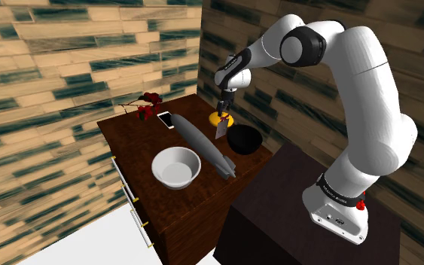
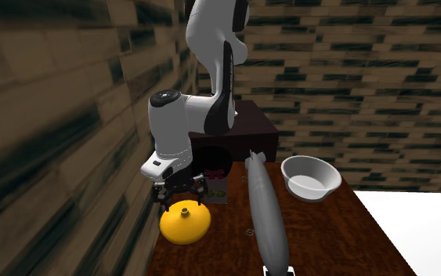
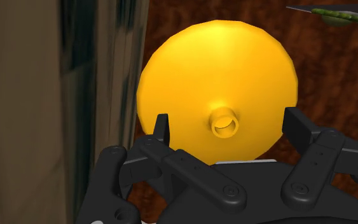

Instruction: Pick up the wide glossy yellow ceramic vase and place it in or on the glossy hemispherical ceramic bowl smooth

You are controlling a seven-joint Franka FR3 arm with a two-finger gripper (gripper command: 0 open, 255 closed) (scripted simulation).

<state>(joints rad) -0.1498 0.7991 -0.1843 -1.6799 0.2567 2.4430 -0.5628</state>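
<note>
The gripper (image 3: 229, 122) hangs just above the vase (image 3: 217, 76) with its fingers (image 3: 162, 127) spread apart and gripping nothing. The small neck (image 3: 224, 122) sits about midway between them. The vase stands upright on the table (image 1: 138, 147), close to the wall (image 3: 25, 95) and near the black bowl (image 1: 244, 140). The white bowl (image 1: 176, 167) lies farther off, past a long grey object (image 1: 206, 147). The step in hand looks like the descent to grasp. The squat yellow body seems too wide and rounded to pinch safely, so the neck is the better hold: come straight down with the neck centred, and stop before the fingertips press on the shoulder. Close slowly, since the glossy surface may slip, or the vase may tip if one finger lands first. Lift straight up, clear of the wall. The black bowl looks the more hemispherical, so it is likely the target, though I cannot be sure.
</note>
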